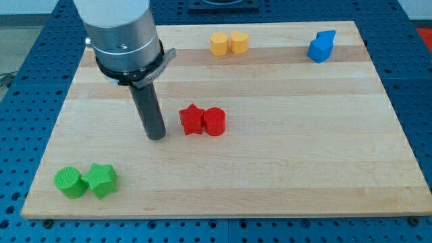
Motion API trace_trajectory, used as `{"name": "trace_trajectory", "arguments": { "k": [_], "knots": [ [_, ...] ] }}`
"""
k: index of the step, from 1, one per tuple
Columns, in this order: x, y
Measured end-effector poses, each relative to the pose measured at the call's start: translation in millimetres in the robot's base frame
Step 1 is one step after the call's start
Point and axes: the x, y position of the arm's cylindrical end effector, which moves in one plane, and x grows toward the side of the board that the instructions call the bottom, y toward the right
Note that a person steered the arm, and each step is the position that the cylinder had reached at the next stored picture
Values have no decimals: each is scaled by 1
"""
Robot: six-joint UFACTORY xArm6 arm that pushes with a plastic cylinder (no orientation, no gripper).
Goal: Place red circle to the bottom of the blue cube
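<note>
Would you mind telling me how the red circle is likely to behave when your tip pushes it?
The red circle stands flat and squat, so it should slide rather than tip or roll. Its round side may let it slip off my tip if pushed off-centre. The red star touches it, so pushing from the view's left would probably move both.

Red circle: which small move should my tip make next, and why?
Probably go around the red star. My tip is at its left, and the star touches the red circle; the blue cube sits at the top right.
</note>
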Motion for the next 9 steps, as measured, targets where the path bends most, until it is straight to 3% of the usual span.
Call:
{"name": "trace_trajectory", "arguments": {
  "k": [3, 7, 9],
  "knots": [
    [-34, 51],
    [18, 72],
    [-10, 113]
  ]
}}
